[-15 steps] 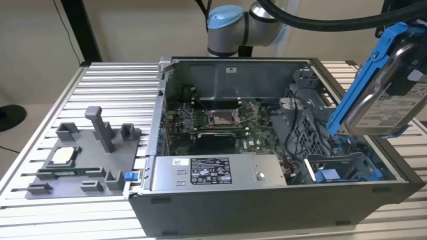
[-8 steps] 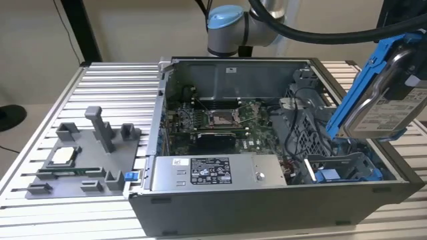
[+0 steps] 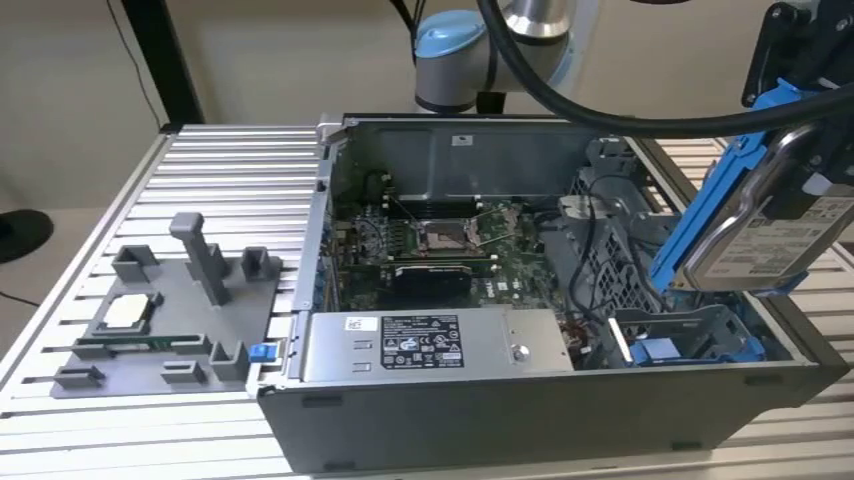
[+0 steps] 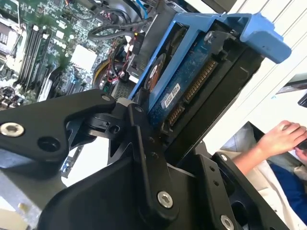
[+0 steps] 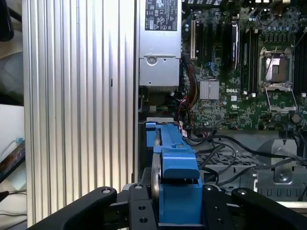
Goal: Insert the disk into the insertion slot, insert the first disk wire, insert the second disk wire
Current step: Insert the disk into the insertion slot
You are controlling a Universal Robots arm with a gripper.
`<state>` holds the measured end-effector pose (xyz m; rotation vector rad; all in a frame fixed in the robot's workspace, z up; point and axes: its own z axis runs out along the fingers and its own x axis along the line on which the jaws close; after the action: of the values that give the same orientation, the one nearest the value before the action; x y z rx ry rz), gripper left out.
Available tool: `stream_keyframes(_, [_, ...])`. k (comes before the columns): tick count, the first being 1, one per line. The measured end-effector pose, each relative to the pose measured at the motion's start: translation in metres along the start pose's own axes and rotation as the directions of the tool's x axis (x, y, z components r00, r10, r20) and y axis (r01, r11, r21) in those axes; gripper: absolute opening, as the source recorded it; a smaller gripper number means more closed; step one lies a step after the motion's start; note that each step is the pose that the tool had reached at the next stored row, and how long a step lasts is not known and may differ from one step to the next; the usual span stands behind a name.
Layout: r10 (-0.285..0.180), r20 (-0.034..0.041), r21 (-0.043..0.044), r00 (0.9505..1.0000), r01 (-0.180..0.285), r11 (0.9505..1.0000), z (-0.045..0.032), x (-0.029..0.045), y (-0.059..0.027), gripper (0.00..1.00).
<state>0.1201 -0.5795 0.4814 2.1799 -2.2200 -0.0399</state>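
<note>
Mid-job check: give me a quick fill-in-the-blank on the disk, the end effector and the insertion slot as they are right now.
1. The disk is clipped in a carrier frame coloured ____.
2. The end effector is ____ on the disk.
3. The disk hangs tilted ____ the insertion slot, not yet in it.
4. The silver power-supply box lies on the exterior view's ____ of the insertion slot.

Missing words: blue; shut; above; left.

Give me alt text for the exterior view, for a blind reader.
A robot gripper holds a blue-framed hard drive, steeply tilted, above the drive bay at the exterior view's right end of an open computer case.
</note>
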Motion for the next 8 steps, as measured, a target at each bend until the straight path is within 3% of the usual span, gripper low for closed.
stream_keyframes(8, [0.0,0.0002,0.0,1.0,0.0,1.0,0.0004,0.0,0.0,0.0])
